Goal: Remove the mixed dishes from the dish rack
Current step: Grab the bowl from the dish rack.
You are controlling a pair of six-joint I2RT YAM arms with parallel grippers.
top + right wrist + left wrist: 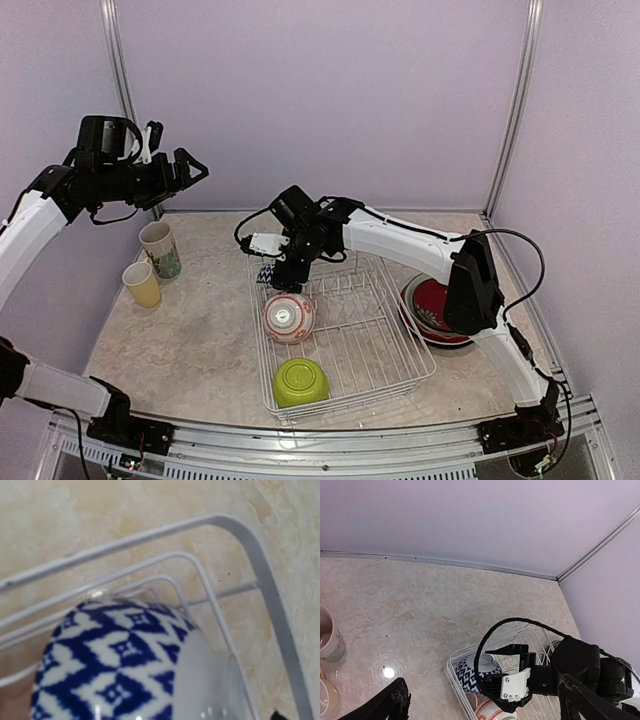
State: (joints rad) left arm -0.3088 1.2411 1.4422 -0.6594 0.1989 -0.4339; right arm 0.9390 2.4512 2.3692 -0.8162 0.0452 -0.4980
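while poised low over far-left corner of white wire dish rack [400,342], noted right gripper [281,277] fingers apart, close by blue-and-white patterned ceramic bowl [115,665] lying there; left gripper [192,165] raised well apart, fingers spread wide.

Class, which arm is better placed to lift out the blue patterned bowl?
Right. The right pincer hangs over the blue bowl in the far corner of the dish rack; the left pincer is raised off to the side.
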